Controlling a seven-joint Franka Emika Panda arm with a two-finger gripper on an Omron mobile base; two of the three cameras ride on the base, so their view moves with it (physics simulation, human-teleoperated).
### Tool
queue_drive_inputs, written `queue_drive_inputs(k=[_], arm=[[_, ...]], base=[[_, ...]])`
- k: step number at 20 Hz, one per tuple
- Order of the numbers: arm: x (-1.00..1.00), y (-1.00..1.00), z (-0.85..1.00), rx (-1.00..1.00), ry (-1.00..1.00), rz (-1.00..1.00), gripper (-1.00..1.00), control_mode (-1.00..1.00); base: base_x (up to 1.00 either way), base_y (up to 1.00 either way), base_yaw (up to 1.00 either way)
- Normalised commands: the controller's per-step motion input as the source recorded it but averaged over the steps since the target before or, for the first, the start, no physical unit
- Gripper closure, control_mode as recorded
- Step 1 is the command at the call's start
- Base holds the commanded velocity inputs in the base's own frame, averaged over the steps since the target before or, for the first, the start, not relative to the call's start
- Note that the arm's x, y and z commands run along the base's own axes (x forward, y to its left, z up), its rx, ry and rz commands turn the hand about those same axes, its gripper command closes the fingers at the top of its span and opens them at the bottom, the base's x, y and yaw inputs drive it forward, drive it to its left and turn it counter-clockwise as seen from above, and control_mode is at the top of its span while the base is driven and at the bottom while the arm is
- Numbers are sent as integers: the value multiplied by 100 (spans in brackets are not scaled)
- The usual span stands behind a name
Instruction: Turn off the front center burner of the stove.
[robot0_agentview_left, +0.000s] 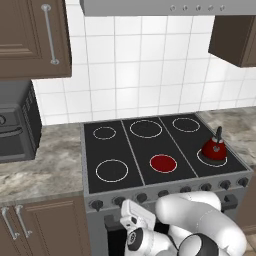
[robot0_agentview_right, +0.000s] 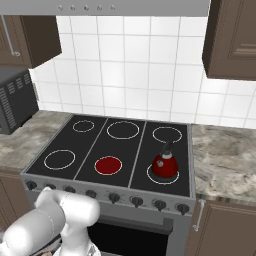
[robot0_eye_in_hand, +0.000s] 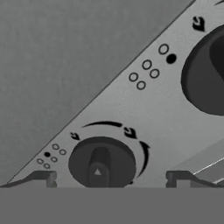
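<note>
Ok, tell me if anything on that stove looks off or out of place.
One thing stands out: the front center burner glows solid red with nothing on it, while the red kettle sits on an unlit ring at front right. Nothing on the stove looks spilled, tilted or damaged.

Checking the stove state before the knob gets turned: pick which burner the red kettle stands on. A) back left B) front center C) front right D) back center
C: the red kettle stands on the front right ring of the stove, beside the glowing red front center burner, which is bare.
</note>
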Motion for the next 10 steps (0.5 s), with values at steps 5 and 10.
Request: queue_drive_inputs(k=[5, 10], arm=[[7, 0, -4, 11, 0, 2, -100, -100], [16, 0, -16, 5, 1, 7, -100, -100]], base=[[0, 0, 0], [0, 0, 0]])
